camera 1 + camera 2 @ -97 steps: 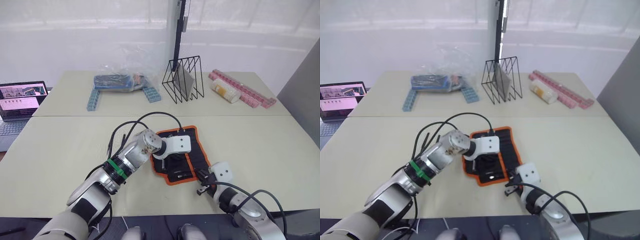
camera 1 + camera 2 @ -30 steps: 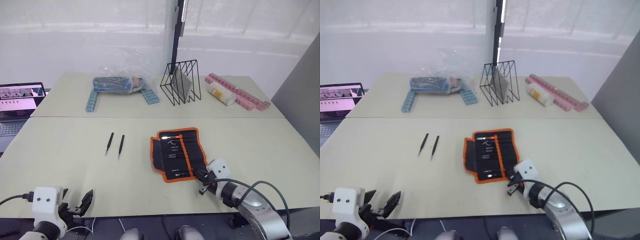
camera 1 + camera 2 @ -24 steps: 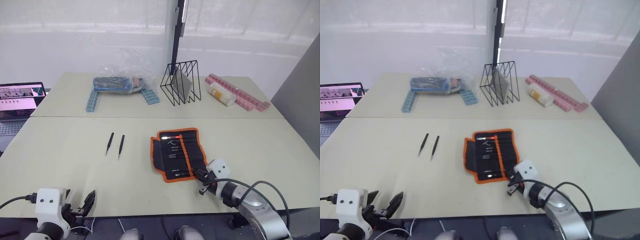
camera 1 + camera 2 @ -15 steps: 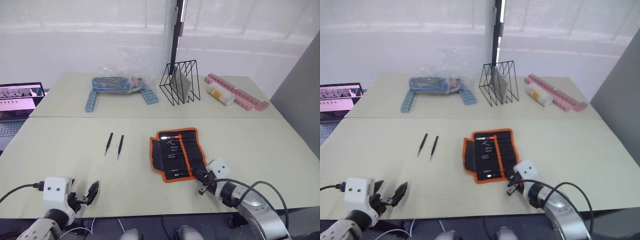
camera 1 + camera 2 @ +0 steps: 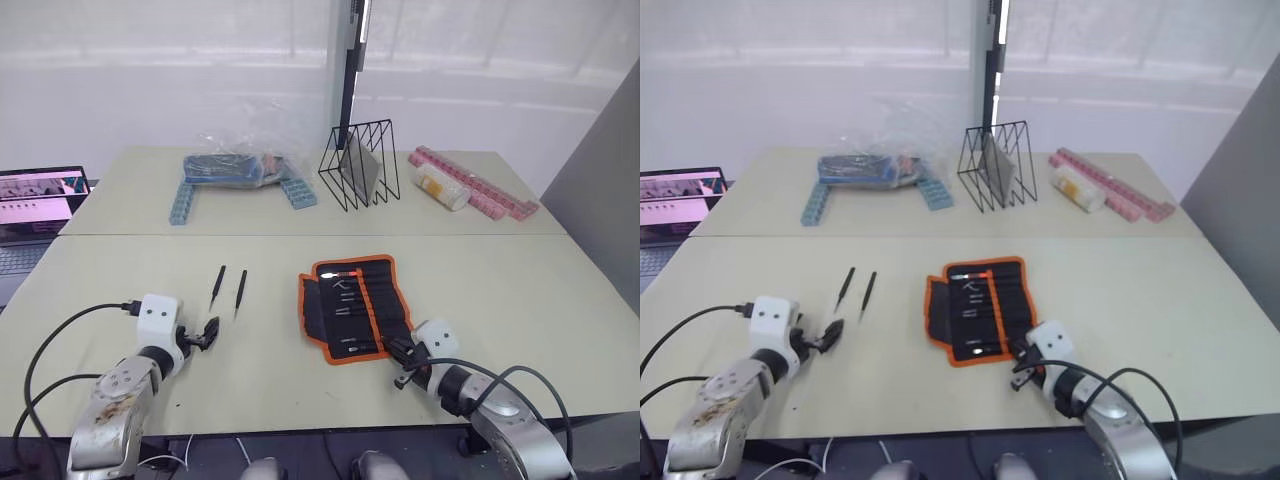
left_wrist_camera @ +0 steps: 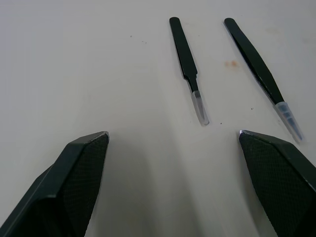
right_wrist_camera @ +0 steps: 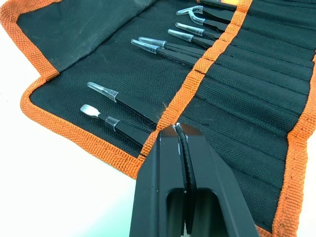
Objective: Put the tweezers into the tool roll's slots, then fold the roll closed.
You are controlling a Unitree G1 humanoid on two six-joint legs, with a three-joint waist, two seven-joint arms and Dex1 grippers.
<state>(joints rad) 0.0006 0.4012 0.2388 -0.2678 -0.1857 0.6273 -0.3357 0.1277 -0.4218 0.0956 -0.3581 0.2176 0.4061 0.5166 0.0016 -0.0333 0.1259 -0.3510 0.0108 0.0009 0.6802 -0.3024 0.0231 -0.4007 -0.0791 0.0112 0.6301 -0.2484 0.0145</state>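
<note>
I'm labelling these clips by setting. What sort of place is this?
Probably a lab or test workroom: plain tables against a bare white wall, a laptop running at the side, and assorted props such as a wire rack and a tool roll.

Two pale tables (image 5: 120, 280) are sitting end to end, daylight is coming through a white curtain (image 5: 180, 70), a laptop (image 5: 40, 200) is glowing at left.

Roll (image 7: 123, 74): coarse woven black cloth, orange trim. Tweezers (image 6: 186, 59): matt black, clear plastic tips. Table (image 6: 89, 74): smooth, matt.
</note>
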